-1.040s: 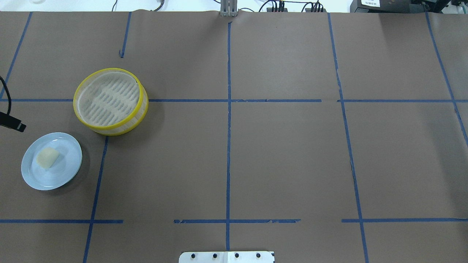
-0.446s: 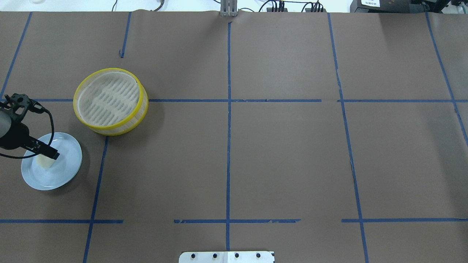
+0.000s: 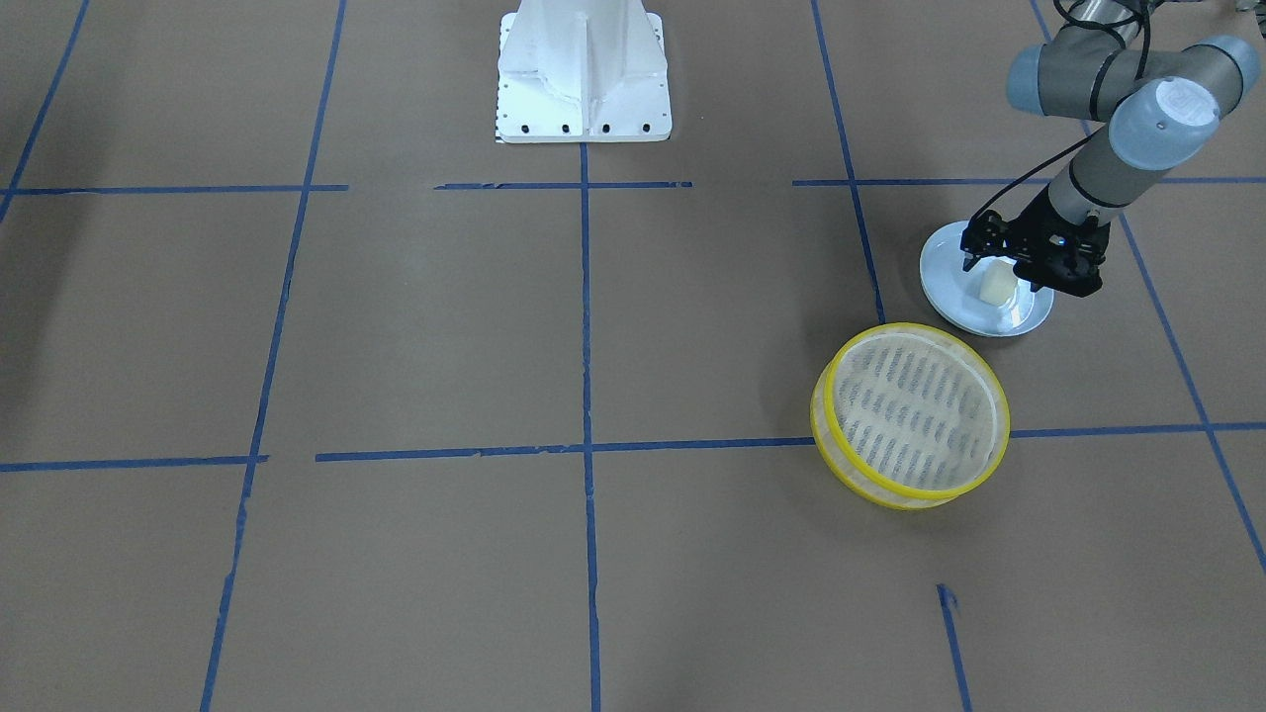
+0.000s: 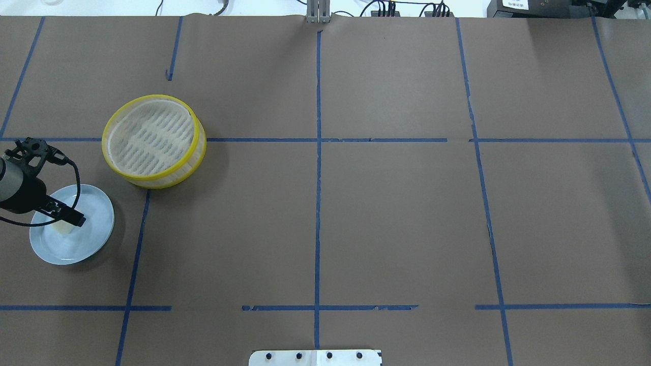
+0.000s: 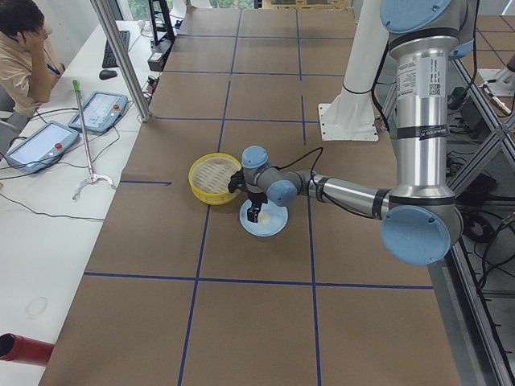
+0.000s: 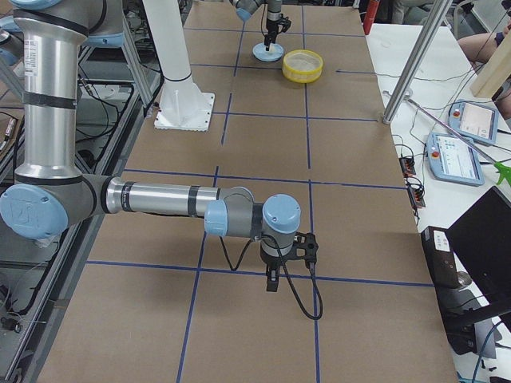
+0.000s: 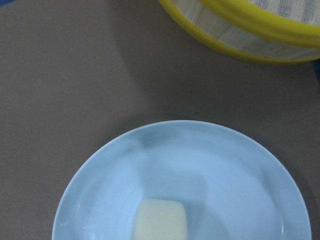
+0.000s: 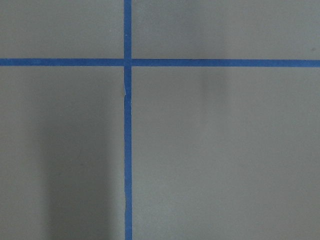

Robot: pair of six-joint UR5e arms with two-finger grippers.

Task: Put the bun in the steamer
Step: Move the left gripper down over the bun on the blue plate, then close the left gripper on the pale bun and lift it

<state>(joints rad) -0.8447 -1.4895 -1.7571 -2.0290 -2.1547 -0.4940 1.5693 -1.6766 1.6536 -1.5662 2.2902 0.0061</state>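
The cream-white bun (image 3: pixel 994 288) lies on a pale blue plate (image 3: pixel 949 287); it also shows in the overhead view (image 4: pixel 63 229) and at the bottom of the left wrist view (image 7: pixel 160 220). The yellow-rimmed steamer (image 3: pixel 910 413) stands empty beside the plate, also in the overhead view (image 4: pixel 150 137). My left gripper (image 3: pixel 1001 272) hangs low over the plate, open, its fingers on either side of the bun. My right gripper (image 6: pixel 271 279) shows only in the exterior right view, over bare table far from these things; I cannot tell whether it is open or closed.
The table is brown paper with a blue tape grid. The robot's white base (image 3: pixel 584 69) stands at the middle of the robot's edge. The plate (image 4: pixel 91 234) lies near the table's left end. Operators' tablets (image 5: pixel 100 108) lie on a side table.
My left arm has come in from the left edge over the plate. Its gripper now sits down around the bun and hides most of it in the overhead view.
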